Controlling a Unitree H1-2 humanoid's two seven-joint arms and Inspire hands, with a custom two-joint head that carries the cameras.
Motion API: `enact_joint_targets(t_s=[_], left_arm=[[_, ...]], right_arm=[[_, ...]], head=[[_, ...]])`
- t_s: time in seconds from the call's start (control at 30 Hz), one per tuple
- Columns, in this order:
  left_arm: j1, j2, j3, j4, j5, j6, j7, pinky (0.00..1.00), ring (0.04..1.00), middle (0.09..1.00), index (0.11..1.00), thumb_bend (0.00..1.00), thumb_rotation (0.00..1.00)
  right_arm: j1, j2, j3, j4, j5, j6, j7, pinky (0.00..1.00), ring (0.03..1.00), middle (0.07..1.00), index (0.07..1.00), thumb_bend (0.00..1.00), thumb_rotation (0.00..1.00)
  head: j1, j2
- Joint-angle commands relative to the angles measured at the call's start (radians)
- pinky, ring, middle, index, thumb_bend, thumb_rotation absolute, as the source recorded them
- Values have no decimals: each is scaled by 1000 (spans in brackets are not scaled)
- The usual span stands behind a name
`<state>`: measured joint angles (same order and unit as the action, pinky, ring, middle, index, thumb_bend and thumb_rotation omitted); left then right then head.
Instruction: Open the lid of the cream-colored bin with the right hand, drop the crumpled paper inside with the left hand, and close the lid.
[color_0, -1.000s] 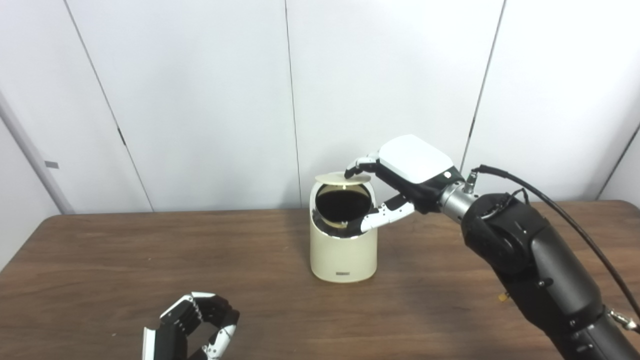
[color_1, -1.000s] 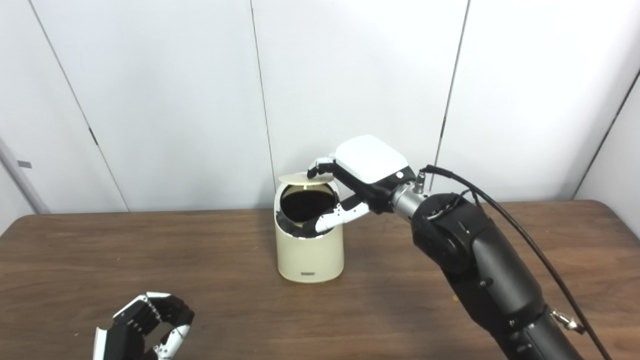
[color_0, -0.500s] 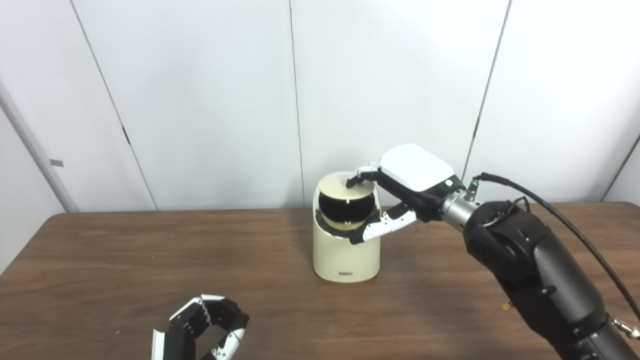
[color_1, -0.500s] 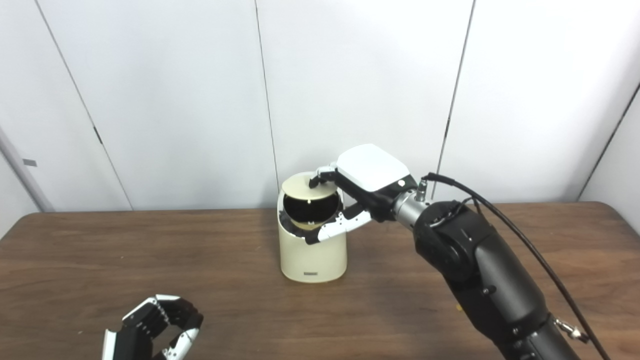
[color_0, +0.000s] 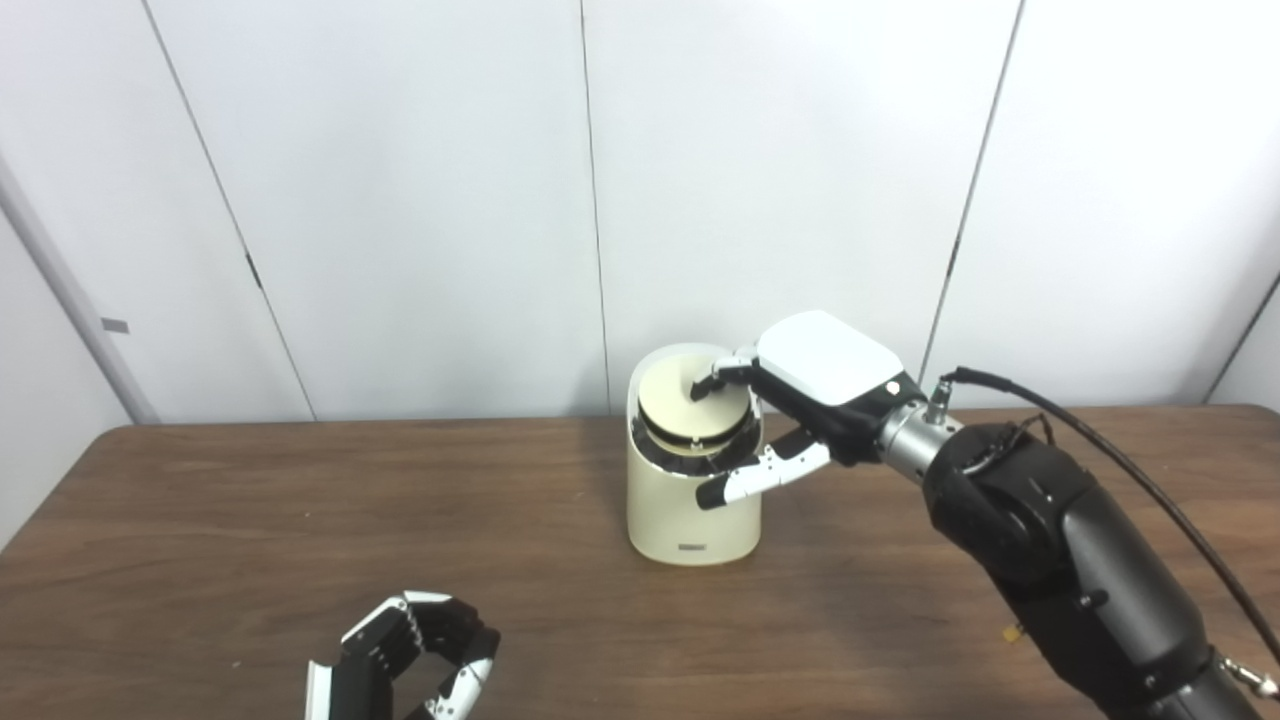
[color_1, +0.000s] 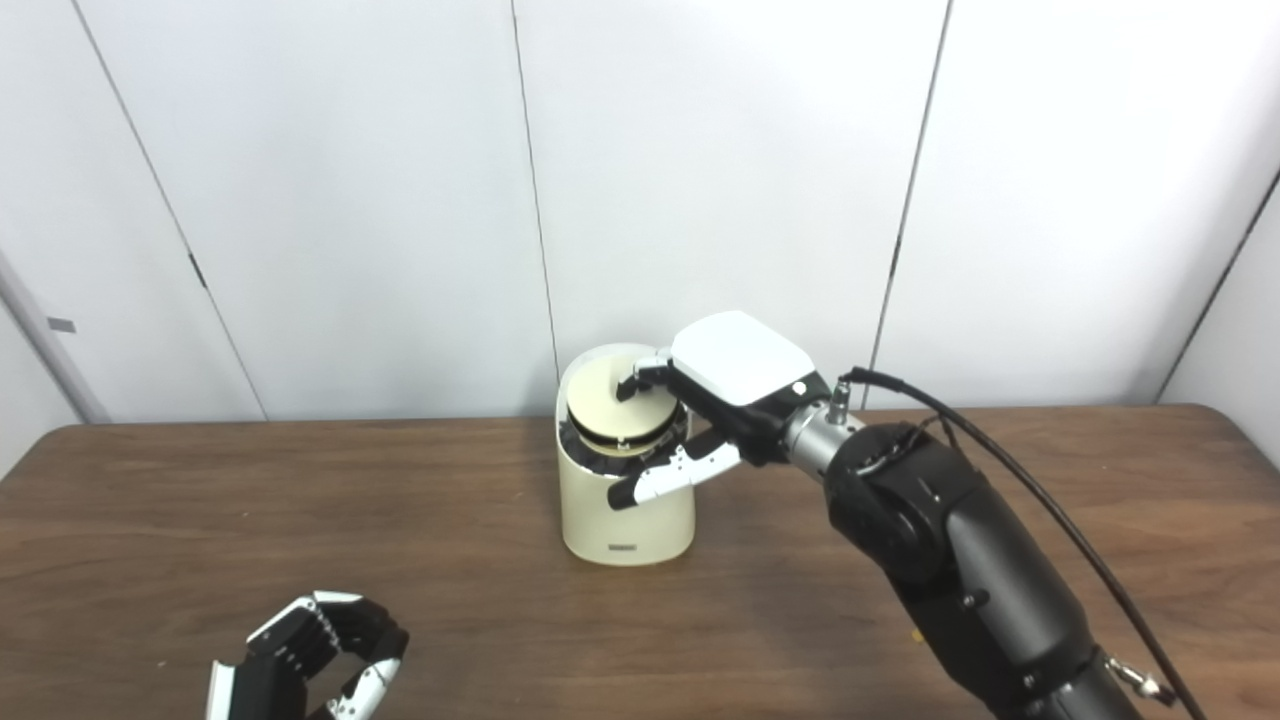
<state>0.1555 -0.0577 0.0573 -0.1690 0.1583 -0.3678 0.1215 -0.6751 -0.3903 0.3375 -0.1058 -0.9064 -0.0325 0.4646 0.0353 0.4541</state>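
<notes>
The cream-colored bin stands upright at the middle of the table. Its round lid lies tilted in the bin's mouth, almost down, with a thin dark gap along its front edge. My right hand reaches in from the right. Its fingertips press on top of the lid and its thumb sticks out loose in front of the bin's rim. My left hand rests low at the near left, fingers loosely curled around nothing. No crumpled paper shows in either view.
The brown wooden table runs the full width, with white wall panels close behind the bin. A cable loops off my right forearm. A tiny yellowish speck lies on the table beside that arm.
The lid has swung down from raised and nearly level to almost shut, and my right hand has come down with it. The view shifted slightly. The left hand has stayed put.
</notes>
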Motion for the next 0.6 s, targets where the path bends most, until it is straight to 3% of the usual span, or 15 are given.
enact_joint_targets(t_s=[0.0,0.57], left_arm=[[-1,-2,-4,-27,9,-3,6,384,452,490,484,478,56],[-3,-4,-7,-30,9,7,7,381,451,489,484,478,55]], right_arm=[[-32,3,-5,-27,9,-9,-15,661,743,746,729,906,937],[-33,13,12,-15,21,-37,-26,646,740,745,723,883,909]], head=[[1,2],[1,1]])
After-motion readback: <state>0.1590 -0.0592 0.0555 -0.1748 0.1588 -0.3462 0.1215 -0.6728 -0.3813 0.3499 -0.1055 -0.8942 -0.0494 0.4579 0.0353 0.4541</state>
